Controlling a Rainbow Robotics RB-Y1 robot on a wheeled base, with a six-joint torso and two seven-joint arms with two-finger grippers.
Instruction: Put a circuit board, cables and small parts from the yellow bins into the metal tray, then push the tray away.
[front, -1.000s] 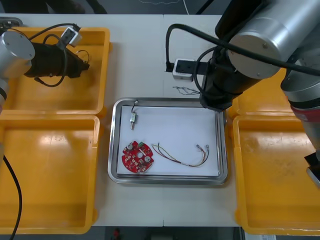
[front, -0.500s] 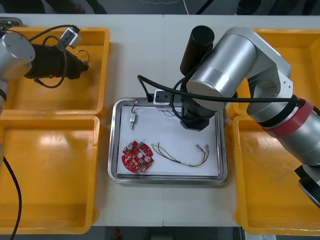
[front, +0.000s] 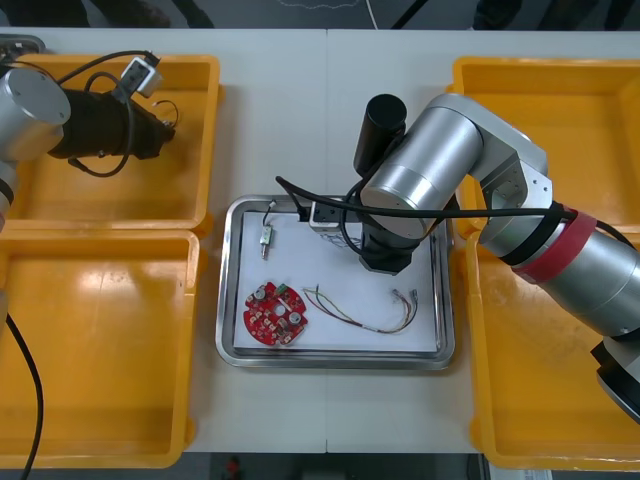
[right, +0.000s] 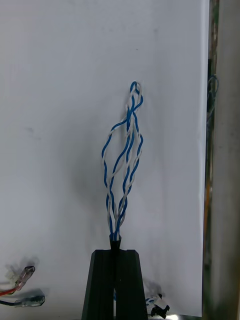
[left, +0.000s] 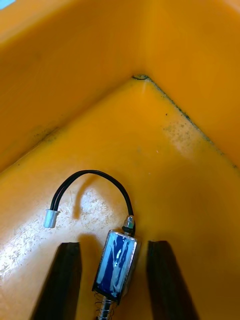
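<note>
Right gripper (right: 115, 254): fingers pressed nearly together, pinching the twisted blue and white cable (right: 123, 160) partway along. The cable is thin, limp and surely very light. Its loose plaits splay out from the pinch over the white floor of the metal tray (right: 60, 100); can't tell if the tip touches. Little crush risk, but it may cling on release. A mid-length hold suits it, since both ends just trail. Left gripper (left: 115, 246), in the far left yellow bin (left: 170, 140): fingers spread, flanking a small metal part (left: 115, 265). The part is shiny, boxy and hard, with a coil at one end and a black cable (left: 100, 174) looping off the other. Best taken across the body's flat sides, not by the lead. The tray also holds a round red circuit board (front: 276, 314) and a red and yellow cable (front: 365, 318).
</note>
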